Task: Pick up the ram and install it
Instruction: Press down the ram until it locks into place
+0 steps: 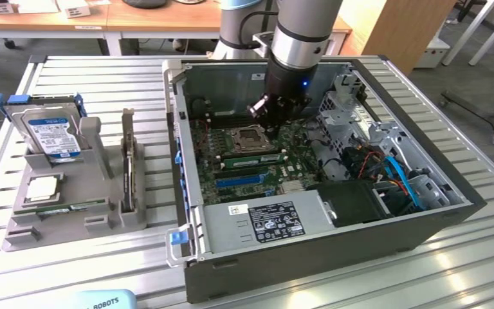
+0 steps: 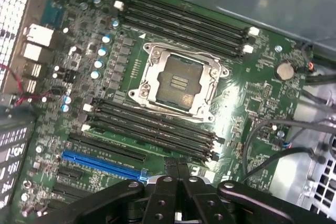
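Green ram stick [image 1: 251, 156] is sitting seated in the motherboard slot beside the CPU socket [image 2: 179, 81], so I'm hovering my claw [image 2: 177, 174] pinched shut, empty, just above it.

your exterior view looks down at an angle from above and in front of the slatted metal table [image 1: 84, 270], far enough back to take in the whole open black computer case [image 1: 333, 251] and the grey plastic parts holder [image 1: 67, 219] on the exterior view's left. your wrist view sits on the arm inside the case, looking down at close range. both views share the green motherboard [image 2: 252, 103] with its square silver processor socket [image 1: 252, 137] and black memory slots [image 2: 184, 19].
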`<state>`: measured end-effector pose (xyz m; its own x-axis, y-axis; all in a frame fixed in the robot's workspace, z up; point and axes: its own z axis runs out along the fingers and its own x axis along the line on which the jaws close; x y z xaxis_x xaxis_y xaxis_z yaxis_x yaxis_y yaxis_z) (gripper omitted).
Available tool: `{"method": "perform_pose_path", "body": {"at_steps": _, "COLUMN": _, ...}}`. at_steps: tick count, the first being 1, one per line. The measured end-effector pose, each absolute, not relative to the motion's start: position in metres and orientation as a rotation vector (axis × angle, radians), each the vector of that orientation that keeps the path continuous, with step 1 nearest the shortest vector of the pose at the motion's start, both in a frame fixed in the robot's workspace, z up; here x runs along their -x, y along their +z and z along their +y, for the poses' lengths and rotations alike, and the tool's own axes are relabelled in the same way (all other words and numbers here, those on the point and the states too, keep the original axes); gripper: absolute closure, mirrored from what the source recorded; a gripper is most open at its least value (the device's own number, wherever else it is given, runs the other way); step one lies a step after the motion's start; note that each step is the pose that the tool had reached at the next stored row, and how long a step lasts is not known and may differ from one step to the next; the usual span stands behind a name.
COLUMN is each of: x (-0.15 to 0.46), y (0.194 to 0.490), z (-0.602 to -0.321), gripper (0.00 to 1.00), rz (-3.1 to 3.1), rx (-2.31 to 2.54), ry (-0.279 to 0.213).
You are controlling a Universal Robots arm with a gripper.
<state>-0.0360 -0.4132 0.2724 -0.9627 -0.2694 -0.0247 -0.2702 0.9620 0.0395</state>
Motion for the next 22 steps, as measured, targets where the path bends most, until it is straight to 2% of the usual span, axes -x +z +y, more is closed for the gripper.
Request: {"method": "perform_pose_path", "body": {"at_steps": 22, "x": 0.036, "y": 0.2716, "z": -0.4132, "gripper": 0.9, "rz": 3.115, "rx": 0.139, "ry": 0.063}}
